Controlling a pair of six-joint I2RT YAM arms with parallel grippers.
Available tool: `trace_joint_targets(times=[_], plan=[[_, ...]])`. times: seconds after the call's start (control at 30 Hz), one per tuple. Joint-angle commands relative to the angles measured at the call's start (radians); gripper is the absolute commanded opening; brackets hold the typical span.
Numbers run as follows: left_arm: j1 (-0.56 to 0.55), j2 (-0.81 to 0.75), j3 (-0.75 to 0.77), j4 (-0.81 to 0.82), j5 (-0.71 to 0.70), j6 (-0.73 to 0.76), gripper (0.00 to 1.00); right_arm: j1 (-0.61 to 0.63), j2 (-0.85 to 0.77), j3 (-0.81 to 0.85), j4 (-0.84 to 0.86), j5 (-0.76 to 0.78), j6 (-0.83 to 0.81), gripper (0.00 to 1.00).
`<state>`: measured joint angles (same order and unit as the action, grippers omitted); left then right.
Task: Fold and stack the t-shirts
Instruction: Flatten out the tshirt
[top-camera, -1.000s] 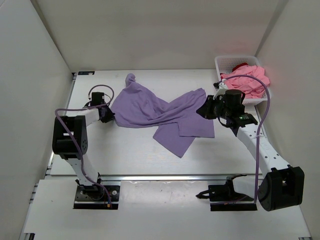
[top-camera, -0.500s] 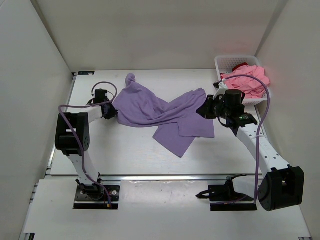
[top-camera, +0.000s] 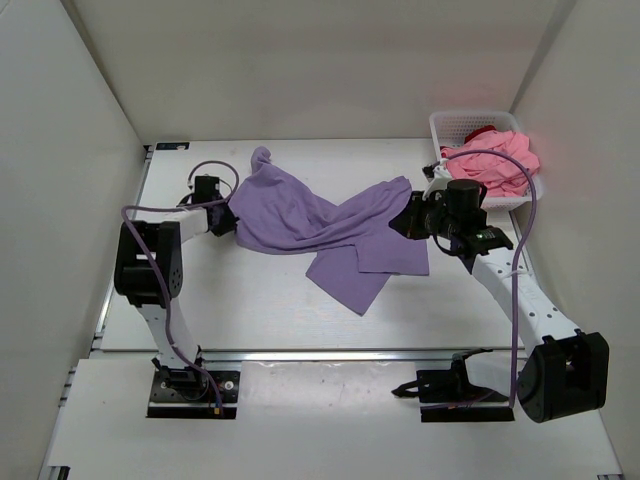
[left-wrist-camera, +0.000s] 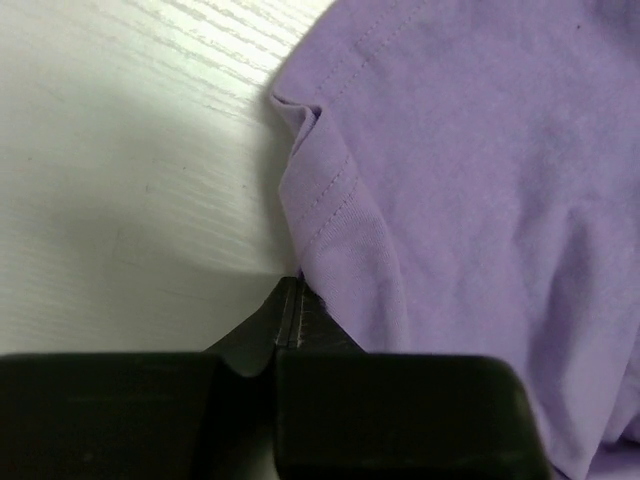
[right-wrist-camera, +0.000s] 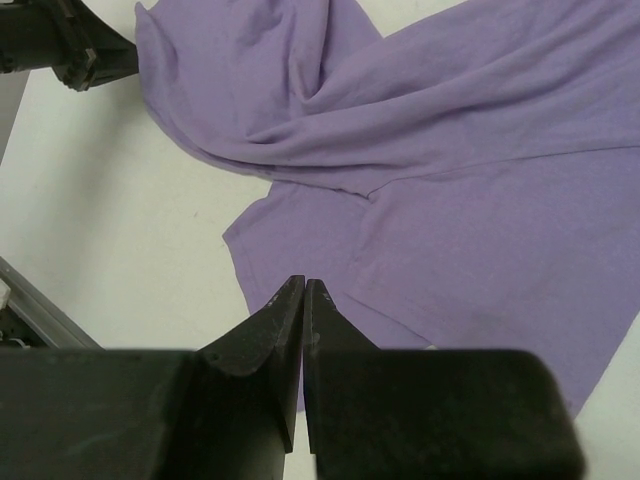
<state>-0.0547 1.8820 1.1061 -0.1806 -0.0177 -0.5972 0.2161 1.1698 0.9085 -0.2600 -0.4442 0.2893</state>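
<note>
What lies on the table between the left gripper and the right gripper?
The lavender t-shirt, spread out and crumpled, fills the whole stretch from the left gripper at its left edge to the right gripper at its right edge. The top view shows this.

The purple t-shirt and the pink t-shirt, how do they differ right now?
The purple t-shirt lies sprawled and twisted on the table; the pink t-shirt is bunched up in the white basket. The purple t-shirt has the left claw and the right claw, both shut, at its two ends; no claw is at the pink t-shirt. Both are unfolded.
</note>
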Motion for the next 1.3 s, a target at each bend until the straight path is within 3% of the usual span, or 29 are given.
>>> trace_joint_targets(times=[0.0,0.17,0.37,0.43,0.5,0.53,0.57,0.67,0.87,1.0,1.07,1.13,1.17,1.27], plan=[[0.003,0.011,0.029,-0.042,0.004,0.011,0.0,0.012,-0.021,0.007,0.047,-0.013,0.016,0.03],[0.027,-0.122,-0.037,-0.091,0.013,0.031,0.0,0.068,-0.018,0.02,-0.017,0.038,0.016,0.02],[0.035,-0.467,-0.255,-0.212,-0.093,0.063,0.0,0.071,-0.067,-0.118,0.071,0.021,0.112,0.04],[0.033,-0.585,-0.311,-0.255,-0.146,0.063,0.11,0.072,-0.056,-0.141,0.067,0.004,0.125,0.02],[0.048,-0.644,-0.342,-0.263,-0.18,0.062,0.56,0.08,-0.061,-0.177,0.059,0.042,0.139,0.04],[0.053,-0.664,-0.35,-0.267,-0.192,0.065,0.63,0.071,-0.068,-0.186,0.059,0.053,0.14,0.05],[0.052,-0.679,-0.353,-0.258,-0.208,0.068,0.63,0.062,-0.076,-0.206,0.051,0.058,0.149,0.05],[0.053,-0.664,-0.387,-0.218,-0.209,0.07,0.5,0.023,-0.116,-0.246,0.03,0.116,0.162,0.07],[0.105,-0.587,-0.501,-0.136,-0.099,-0.015,0.54,-0.095,-0.174,-0.327,0.001,0.205,0.211,0.26],[0.118,-0.595,-0.571,-0.06,-0.054,-0.078,0.67,-0.127,-0.197,-0.421,0.025,0.239,0.24,0.33],[0.116,-0.583,-0.583,-0.053,-0.048,-0.11,0.81,-0.147,-0.202,-0.462,0.057,0.204,0.264,0.34],[0.11,-0.587,-0.612,-0.001,-0.045,-0.134,0.88,-0.144,-0.2,-0.494,0.093,0.179,0.286,0.33],[0.119,-0.59,-0.617,0.028,-0.038,-0.145,0.98,-0.144,-0.205,-0.499,0.108,0.179,0.286,0.34],[0.098,-0.584,-0.629,0.055,-0.042,-0.177,0.99,-0.165,-0.205,-0.526,0.133,0.2,0.293,0.34]])
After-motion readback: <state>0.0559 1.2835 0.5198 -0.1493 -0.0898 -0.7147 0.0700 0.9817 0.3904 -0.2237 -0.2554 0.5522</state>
